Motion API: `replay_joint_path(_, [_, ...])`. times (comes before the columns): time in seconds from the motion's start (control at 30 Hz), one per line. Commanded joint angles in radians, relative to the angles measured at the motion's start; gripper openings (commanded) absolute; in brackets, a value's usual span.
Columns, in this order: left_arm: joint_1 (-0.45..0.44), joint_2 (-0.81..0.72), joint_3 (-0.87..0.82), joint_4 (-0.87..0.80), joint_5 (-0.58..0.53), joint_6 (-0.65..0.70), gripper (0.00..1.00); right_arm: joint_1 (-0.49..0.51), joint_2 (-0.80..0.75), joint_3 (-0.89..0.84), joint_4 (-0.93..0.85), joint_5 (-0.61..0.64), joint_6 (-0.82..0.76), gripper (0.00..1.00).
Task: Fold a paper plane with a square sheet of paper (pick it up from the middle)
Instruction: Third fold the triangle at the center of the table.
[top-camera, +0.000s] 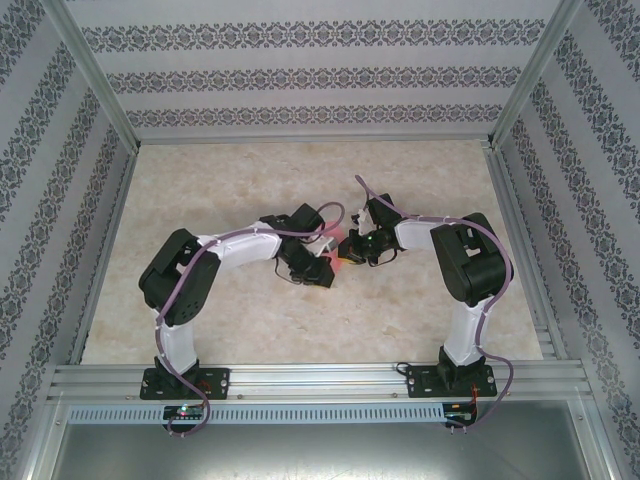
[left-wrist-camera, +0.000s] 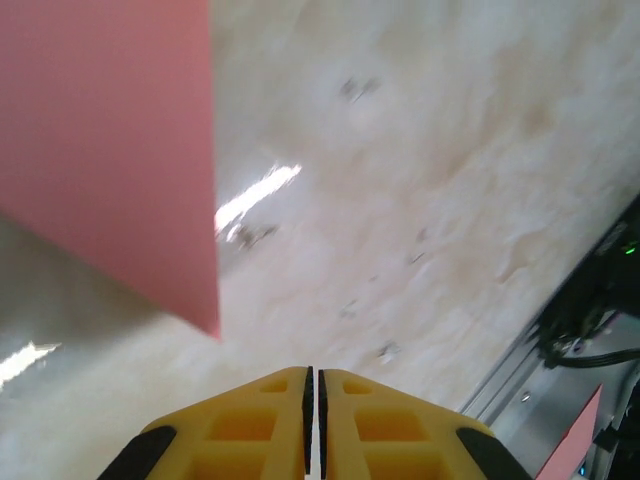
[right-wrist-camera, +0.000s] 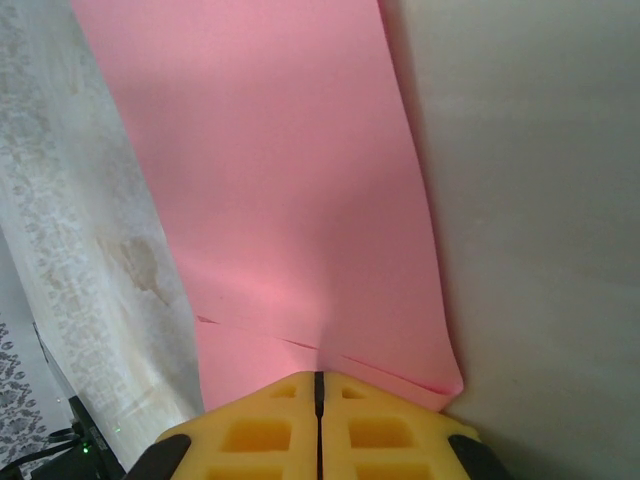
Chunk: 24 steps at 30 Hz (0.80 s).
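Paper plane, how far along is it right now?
Done: the square sheet of paper is lifted off the table, with the right gripper shut on one edge. In hand: faint creases show near its grip, and the slightly open left gripper sits beside the sheet. To do: it is mostly flat, no pointed dart shape yet, so nearly all folding remains.

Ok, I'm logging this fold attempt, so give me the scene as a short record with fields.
paper: pink sheet, held off the table, creases near the grip
right gripper: shut on the pink sheet
left gripper: slightly open, apparently empty; sheet corner hangs ahead of it
arms: meeting mid-table
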<state>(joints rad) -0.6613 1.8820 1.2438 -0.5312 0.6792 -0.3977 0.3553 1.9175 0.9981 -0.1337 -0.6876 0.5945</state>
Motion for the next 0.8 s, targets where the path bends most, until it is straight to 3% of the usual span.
replay_joint_path(0.0, [0.031,-0.034,0.084,-0.010,-0.021,-0.007,0.14,-0.013,0.002,-0.042,-0.058,0.066,-0.021,0.07])
replay_joint_path(0.3, [0.099,0.112,0.174,0.030,-0.040,0.020,0.14,-0.011,-0.009,-0.046,-0.012,0.030,0.013,0.07])
replay_joint_path(0.77, [0.104,0.234,0.155,0.032,-0.020,0.084,0.14,-0.012,-0.035,-0.046,0.014,0.026,0.041,0.09])
